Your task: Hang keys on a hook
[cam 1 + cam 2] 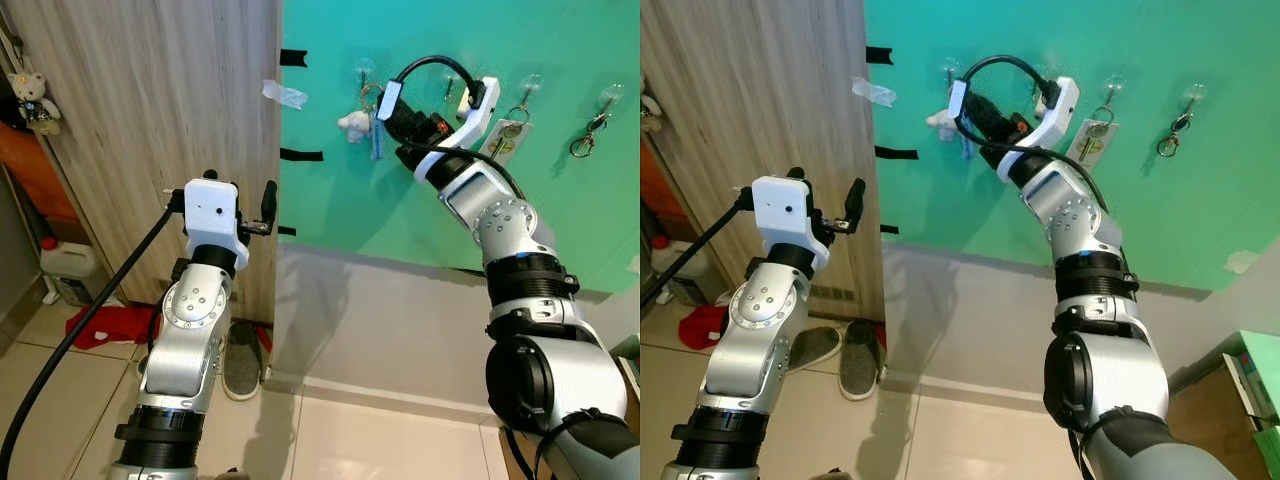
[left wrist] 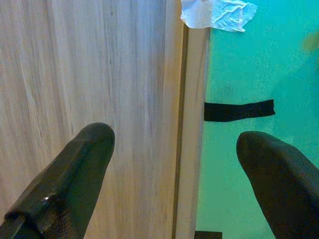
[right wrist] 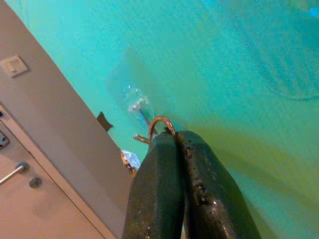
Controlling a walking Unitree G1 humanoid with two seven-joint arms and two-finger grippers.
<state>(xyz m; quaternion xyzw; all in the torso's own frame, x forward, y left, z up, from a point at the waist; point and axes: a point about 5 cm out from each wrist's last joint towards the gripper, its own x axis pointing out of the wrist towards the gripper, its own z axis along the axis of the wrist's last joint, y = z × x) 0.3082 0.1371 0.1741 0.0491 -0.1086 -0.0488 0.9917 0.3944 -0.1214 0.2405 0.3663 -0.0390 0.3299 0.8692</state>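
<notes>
Green wall [image 1: 420, 230]; right gripper [image 3: 173, 135] pinches key ring [image 3: 160, 122] beside hook [image 3: 137, 105].

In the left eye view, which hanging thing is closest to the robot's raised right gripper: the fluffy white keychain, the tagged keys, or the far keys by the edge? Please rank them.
From the right gripper:
1. Fluffy white keychain, right beside its fingers, toward the wooden panel.
2. Tagged keys, on the arm's other side.
3. Far keys, last hook, nearest the picture's right edge.
</notes>
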